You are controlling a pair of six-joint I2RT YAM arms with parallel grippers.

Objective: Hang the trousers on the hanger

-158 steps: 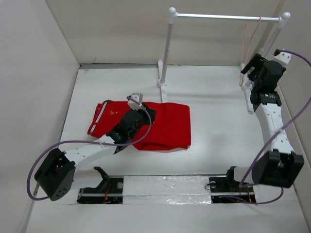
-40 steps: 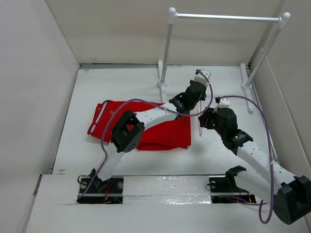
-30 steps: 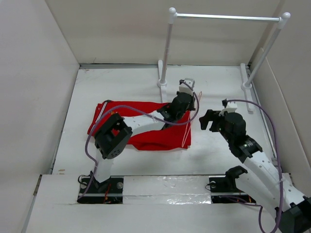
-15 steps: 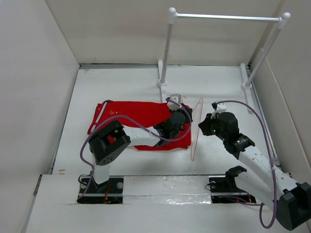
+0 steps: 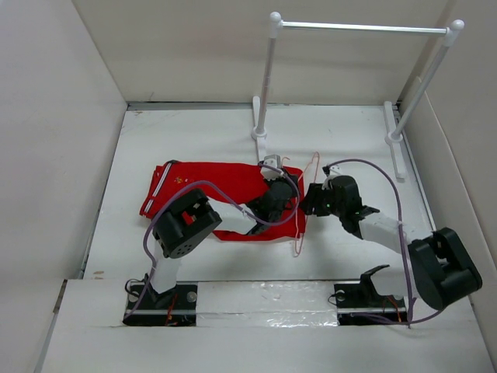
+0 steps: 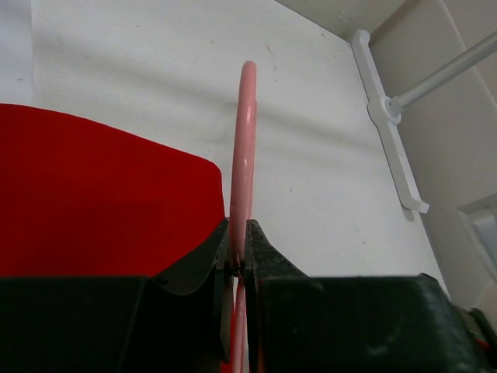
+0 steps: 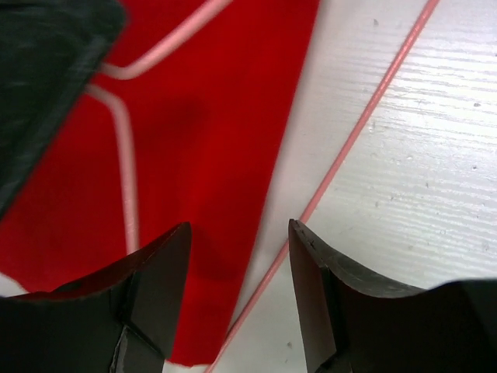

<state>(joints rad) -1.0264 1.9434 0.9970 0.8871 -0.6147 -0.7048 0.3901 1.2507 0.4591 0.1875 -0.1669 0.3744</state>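
Across the middle of the table, a little toward its left edge, the trousers lie flat and folded, and their right end stops about halfway across, just in front of the rack's left foot. They're the big soft thing here: limp cloth, probably light, stacked in layers that I'd expect to slide over each other and sag the moment one end lifts. My guess is the place to take them is that right end, pinching every layer together close to the edge.

Next down, the hanger. It's at that same end of the trousers, part of the wire resting over the red, one long side running along the bare table just beside the cloth. Thin wire, so light, springy and smooth, and I reckon it will swivel in a pinch if anything tugs on it.

Now me. My left gripper is clamped tight on the hanger wire, and the wire runs straight out from between the pads. My right gripper is low over the table with its jaws apart, nothing in them, straddling the trousers' edge and the wire beside it. From here I'd want cloth only between the pads, not the wire too.
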